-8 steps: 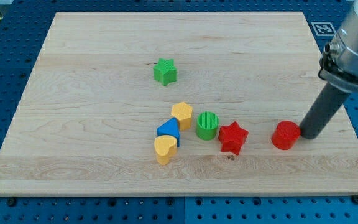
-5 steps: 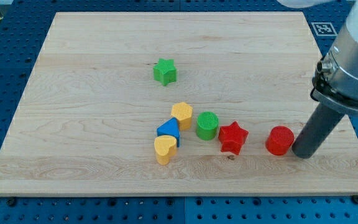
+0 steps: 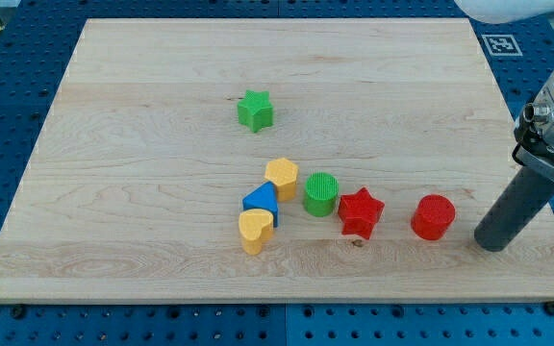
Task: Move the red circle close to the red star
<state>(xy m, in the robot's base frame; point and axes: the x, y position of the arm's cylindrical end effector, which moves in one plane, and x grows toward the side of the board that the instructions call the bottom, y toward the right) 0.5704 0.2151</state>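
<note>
My tip (image 3: pixel 491 245) apart from red circle (image 3: pixel 434 216), arm cropped at right, no tool to tell.

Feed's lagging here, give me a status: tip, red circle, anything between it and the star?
My tip right of the red circle, not touching. Circle right of the red star, bare board between. Nothing blocking.

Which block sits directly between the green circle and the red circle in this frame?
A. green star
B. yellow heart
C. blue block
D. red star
D: the red star lies between the green circle and the red circle; my tip stands apart, to the view's right.
</note>
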